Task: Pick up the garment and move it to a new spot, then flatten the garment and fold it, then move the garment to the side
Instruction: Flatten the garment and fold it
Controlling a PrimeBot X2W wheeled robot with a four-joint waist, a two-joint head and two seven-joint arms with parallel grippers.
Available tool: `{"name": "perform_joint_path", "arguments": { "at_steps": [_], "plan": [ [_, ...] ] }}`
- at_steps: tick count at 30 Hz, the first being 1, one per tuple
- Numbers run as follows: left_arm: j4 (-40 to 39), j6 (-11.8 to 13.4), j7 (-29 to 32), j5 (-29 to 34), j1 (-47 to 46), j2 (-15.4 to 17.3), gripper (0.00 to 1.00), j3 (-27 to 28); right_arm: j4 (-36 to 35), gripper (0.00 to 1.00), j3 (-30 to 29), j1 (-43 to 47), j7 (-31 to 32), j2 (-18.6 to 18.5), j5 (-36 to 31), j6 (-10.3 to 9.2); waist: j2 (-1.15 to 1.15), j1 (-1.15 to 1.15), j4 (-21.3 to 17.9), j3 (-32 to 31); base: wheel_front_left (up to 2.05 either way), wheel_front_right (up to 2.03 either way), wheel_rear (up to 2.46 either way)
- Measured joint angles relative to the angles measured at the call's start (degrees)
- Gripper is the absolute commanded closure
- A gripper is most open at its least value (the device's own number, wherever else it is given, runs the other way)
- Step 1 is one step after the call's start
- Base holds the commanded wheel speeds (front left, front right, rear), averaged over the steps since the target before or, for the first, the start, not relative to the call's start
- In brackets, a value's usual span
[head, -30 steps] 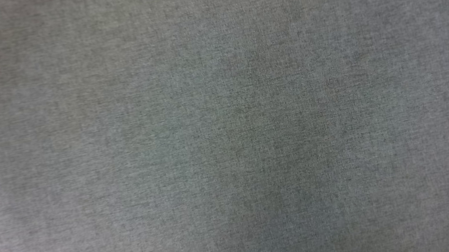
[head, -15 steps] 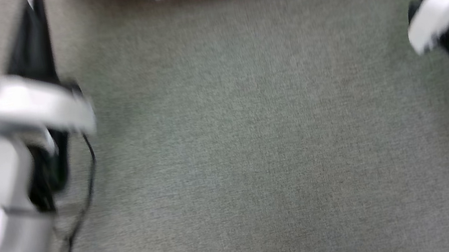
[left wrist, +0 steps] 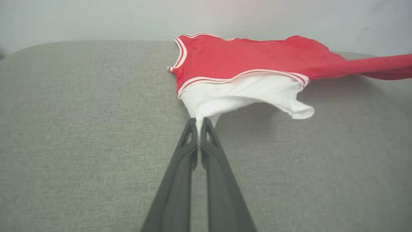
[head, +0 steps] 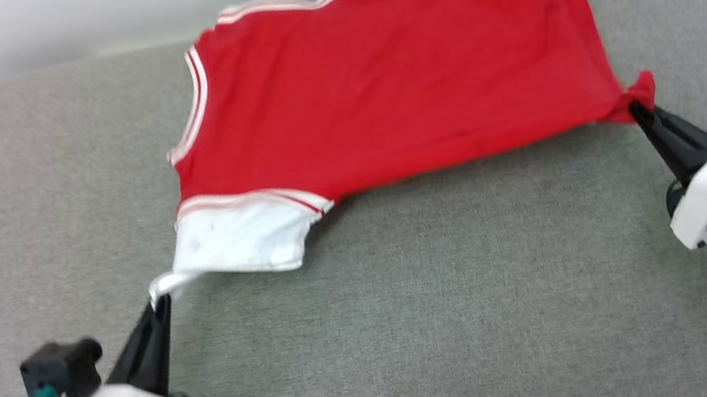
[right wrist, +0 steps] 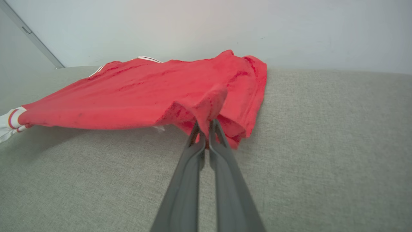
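Left tool [head: 160, 304] clamps the garment [head: 390, 75] sleeve, right tool [head: 632, 108] its red corner, both arms stretched forward

grey fabric surface [head: 421, 332], pale wall [right wrist: 206, 25]

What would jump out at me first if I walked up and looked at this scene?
The bright red garment grabs you first, spread across the far middle of a grey fabric surface. Next come two dark claws pinching it: the left claw shut on its white sleeve at the near left, the right claw shut on a red corner at the right, lifting its near edge between them.
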Motion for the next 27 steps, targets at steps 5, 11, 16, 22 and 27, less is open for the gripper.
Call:
{"name": "perform_joint_path", "arguments": {
  "at_steps": [5, 11, 16, 22, 27],
  "plan": [
    [-4.4, 0.9, 1.8, -1.0, 5.5, 2.7, 1.0, -0.7, -1.7, 1.0, -0.3, 4.6, 0.3, -1.0, 2.1, 0.0, 0.0, 0.0, 0.7, -2.7, 0.0, 0.0, 0.0],
    [-9.7, 1.0, 5.3, -2.4, 12.1, 5.4, 1.0, -3.2, -5.3, 1.0, -0.2, 14.6, 4.0, -3.5, 4.7, 0.0, 0.0, 0.0, 0.9, -6.3, 0.0, 0.0, 0.0],
    [-13.4, 0.9, 8.1, -4.3, 17.1, 7.6, 1.0, -5.0, -8.5, 1.0, -1.0, 21.3, 7.2, -5.5, 6.6, 0.0, 0.0, 0.01, 0.4, -8.3, 0.0, 0.0, 0.0],
    [-17.8, 0.2, 10.3, -6.6, 22.6, 10.6, 1.0, -6.5, -13.2, 1.0, -3.4, 28.7, 10.6, -7.2, 8.2, 0.0, 0.0, 0.01, -0.3, -9.7, 0.0, 0.0, 0.0],
    [-19.3, -0.3, 10.6, -8.1, 24.5, 11.6, 1.0, -6.4, -17.7, 1.0, -6.2, 33.4, 13.2, -7.3, 9.0, 0.0, 0.0, 0.01, -0.5, -9.5, 0.0, 0.0, 0.0]
  ]
}}
